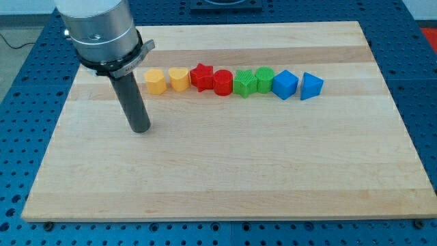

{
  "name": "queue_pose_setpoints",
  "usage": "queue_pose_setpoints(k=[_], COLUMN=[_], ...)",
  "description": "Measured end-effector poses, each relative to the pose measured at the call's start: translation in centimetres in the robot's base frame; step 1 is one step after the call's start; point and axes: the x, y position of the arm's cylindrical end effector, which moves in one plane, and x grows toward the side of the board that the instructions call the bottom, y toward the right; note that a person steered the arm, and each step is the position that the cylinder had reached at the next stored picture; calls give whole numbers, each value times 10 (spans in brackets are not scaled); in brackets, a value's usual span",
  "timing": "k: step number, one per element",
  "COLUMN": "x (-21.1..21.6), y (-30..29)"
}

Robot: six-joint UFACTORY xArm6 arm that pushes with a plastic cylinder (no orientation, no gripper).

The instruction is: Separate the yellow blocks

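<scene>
Two yellow blocks lie at the left end of a row across the board's upper middle: a yellow hexagonal block (156,81) and, just to its right, a yellow heart-shaped block (179,78), with a thin gap between them. My tip (141,128) rests on the board below and slightly left of the hexagonal block, apart from it. The rod rises from the tip to the arm's grey body at the view's top left.
The row continues rightward: a red star block (201,76), a red round block (222,82), two green blocks (244,83) (264,79), a blue cube-like block (285,85) and a blue triangular block (311,87). The wooden board (225,171) lies on a blue perforated table.
</scene>
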Motion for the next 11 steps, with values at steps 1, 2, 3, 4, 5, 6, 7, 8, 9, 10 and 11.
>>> queue_pose_setpoints(k=[1,2,3,4,5,6,7,8,9,10,11], x=[-25,-55,-76,-88,-82,-100,-134,-142,-106,-77,-76], y=[22,41,42,41,41,37,22,9,9,27,71])
